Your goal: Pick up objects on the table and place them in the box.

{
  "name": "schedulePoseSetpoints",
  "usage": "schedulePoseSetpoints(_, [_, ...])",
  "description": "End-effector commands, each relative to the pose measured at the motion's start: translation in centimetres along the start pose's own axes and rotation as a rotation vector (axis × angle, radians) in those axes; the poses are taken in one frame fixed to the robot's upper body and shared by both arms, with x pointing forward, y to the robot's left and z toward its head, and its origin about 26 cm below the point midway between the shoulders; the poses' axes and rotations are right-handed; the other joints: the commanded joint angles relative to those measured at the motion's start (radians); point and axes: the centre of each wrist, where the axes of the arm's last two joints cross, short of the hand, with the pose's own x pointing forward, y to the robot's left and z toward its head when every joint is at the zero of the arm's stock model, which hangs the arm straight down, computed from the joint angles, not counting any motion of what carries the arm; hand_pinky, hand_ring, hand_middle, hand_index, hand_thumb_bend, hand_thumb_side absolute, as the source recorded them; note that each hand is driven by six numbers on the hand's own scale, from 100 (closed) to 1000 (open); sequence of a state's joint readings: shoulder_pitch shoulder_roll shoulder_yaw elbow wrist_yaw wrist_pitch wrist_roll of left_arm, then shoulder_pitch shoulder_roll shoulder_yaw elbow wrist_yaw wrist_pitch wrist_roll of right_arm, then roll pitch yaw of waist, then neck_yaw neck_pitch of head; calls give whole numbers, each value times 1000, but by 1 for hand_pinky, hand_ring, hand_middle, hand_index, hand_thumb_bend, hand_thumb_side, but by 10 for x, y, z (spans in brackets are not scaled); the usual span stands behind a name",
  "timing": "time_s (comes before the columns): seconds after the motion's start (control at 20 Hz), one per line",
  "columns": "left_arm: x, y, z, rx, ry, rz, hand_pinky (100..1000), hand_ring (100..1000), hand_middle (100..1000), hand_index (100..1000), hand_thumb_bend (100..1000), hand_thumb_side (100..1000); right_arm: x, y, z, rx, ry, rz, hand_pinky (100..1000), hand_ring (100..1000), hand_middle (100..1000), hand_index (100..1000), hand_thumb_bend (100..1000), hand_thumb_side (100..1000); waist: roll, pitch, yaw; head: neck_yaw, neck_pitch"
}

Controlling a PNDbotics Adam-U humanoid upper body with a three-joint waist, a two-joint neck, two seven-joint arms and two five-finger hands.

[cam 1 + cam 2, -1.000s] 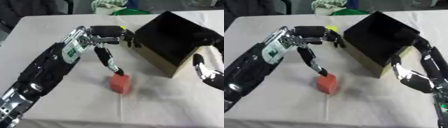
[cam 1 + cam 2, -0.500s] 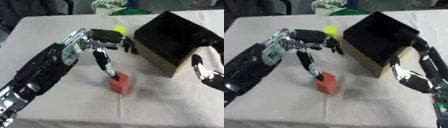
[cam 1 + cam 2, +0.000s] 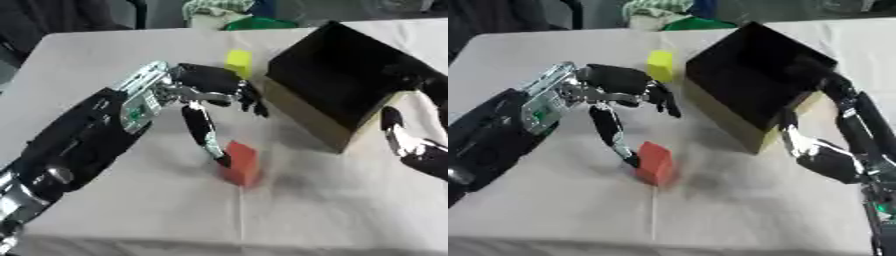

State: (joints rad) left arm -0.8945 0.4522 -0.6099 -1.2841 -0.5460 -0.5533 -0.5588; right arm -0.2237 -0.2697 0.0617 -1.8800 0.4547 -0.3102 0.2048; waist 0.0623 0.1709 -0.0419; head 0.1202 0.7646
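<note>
A red block [image 3: 242, 162] lies on the white tablecloth near the middle. My left hand [image 3: 208, 85] hovers above and behind it, fingers spread; its long thumb [image 3: 203, 134] reaches down and touches the block's left side, while the other fingers point toward the box. A yellow block [image 3: 237, 59] sits behind the hand. The black box [image 3: 350, 90], brown on its outside, stands flat at the right with its opening facing up. My right hand [image 3: 820, 152] holds the box's right corner, thumb against the brown wall and fingers curled over the rim.
The white tablecloth [image 3: 131, 210] covers the table. Green and pale cloth items [image 3: 223, 12] lie at the far edge. A dark chair shows at the back left.
My left hand has moved down and left, away from the box, and its thumb now touches the red block's left side. The red block and the box have stayed put.
</note>
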Motion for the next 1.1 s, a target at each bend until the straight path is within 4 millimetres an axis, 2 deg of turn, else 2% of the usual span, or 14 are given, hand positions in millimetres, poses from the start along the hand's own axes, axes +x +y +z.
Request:
schedulePoseSetpoints(0.05, [-3, 5, 11, -358, -251, -250, 758, 667, 713, 883, 703, 554, 1, -5, -1, 5, -9, 19, 985, 728, 842, 1000, 100, 558, -1, -20, 2, -4, 5])
schedulePoseSetpoints(0.4, [1, 0, 9, -357, -267, -246, 757, 666, 713, 886, 695, 561, 1, -5, -1, 8, -8, 16, 985, 729, 842, 1000, 100, 556, -3, -26, 5, -9, 5])
schedulePoseSetpoints(1.1, [5, -23, 7, -400, -254, -227, 749, 648, 691, 867, 645, 539, 1, -5, -3, 5, -12, 15, 986, 728, 841, 1000, 100, 555, -4, -16, -4, -9, 5])
